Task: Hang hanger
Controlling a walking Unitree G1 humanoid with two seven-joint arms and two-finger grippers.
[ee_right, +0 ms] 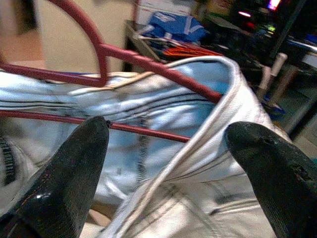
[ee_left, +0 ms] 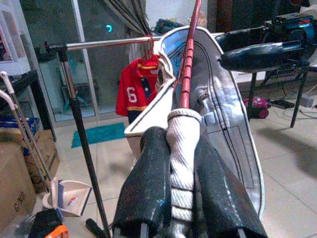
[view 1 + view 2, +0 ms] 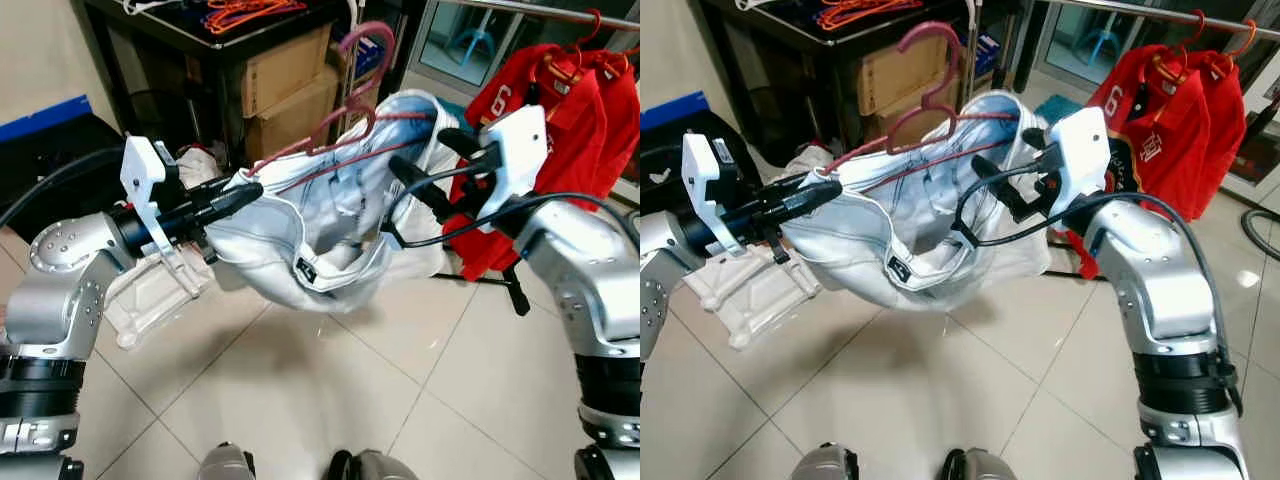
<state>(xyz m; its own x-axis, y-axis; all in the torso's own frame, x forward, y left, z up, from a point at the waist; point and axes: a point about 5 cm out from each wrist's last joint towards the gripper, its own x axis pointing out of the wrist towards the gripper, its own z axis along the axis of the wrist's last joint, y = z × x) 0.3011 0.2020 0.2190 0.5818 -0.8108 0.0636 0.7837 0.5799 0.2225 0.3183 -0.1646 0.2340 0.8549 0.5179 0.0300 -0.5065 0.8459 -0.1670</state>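
left fingers clamped on waistband of pale denim bottoms and hanger end; right fingers spread wide at waistband's far side, gripping nothing. hanger inside waistband, held mid-air over beige tiled floor. red shirts on rail at right; boxes under dark counter behind.

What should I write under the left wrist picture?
Left gripper pinching pale denim bottoms on their red hanger, clothes rail ahead.
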